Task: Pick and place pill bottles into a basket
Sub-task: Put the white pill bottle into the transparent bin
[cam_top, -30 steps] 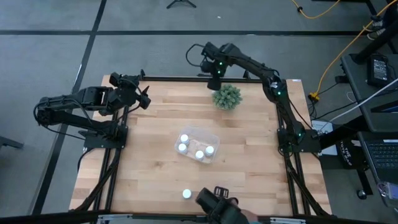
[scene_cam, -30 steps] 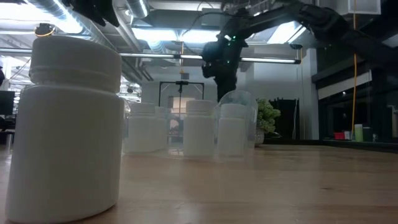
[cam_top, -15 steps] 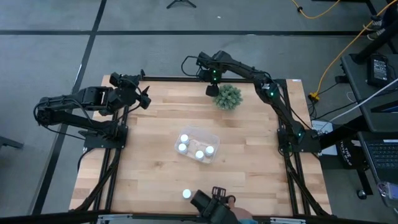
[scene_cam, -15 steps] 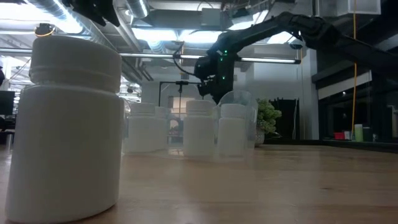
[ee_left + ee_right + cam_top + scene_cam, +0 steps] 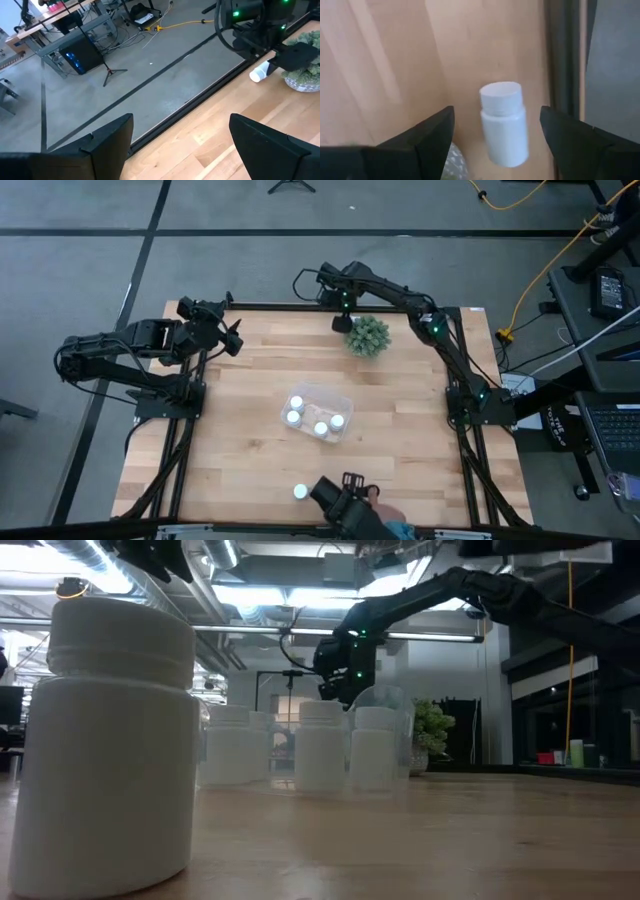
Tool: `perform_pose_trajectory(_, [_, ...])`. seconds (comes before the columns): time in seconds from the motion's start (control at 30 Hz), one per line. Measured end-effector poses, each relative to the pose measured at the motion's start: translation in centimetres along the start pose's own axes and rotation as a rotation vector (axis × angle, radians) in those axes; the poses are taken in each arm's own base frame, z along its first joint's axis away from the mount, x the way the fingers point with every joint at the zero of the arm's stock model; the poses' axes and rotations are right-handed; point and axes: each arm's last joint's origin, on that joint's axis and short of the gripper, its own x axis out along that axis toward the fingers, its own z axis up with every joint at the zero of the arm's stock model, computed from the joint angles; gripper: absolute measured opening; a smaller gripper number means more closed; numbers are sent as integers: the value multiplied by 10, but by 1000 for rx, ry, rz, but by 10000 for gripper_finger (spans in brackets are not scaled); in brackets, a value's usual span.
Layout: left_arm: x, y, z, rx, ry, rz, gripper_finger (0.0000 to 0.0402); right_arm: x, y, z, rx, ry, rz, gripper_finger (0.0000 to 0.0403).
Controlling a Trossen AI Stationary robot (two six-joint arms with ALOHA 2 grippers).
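Note:
A clear basket point(image 5: 345, 398) in the middle of the table holds several upright white pill bottles point(image 5: 296, 403). One bottle point(image 5: 299, 492) stands near the table's near edge and fills the left of the low view point(image 5: 110, 740). Another bottle point(image 5: 504, 127) lies on its side at the far edge beside the green plant point(image 5: 366, 335); it also shows in the left wrist view point(image 5: 260, 73). My right gripper point(image 5: 497, 142) is open over this bottle, one finger on either side, not touching it. My left gripper point(image 5: 180, 145) is open and empty at the far left corner point(image 5: 232, 338).
The plant stands right next to the lying bottle and my right gripper point(image 5: 342, 321). The table's dark frame edge point(image 5: 562, 60) runs just beyond the bottle. A dark object point(image 5: 345, 500) reaches over the near edge beside the near bottle. Bare wood point(image 5: 240, 460) lies around the basket.
My right gripper has gone down and a little toward the table's left, closer to the bottle at the far edge, staying open. The dark object at the near edge has shifted a little.

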Motion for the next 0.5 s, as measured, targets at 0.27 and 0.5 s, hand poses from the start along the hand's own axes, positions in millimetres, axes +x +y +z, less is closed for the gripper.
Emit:
perform_pose_trajectory(0.27, [0, 0, 0, 1, 3, -6, 322, 7, -16, -8, 24, 18, 4, 295])
perform_pose_trajectory(0.5, [0, 0, 0, 3, 3, -7, 322, 16, -14, -7, 19, 29, 39, 295])
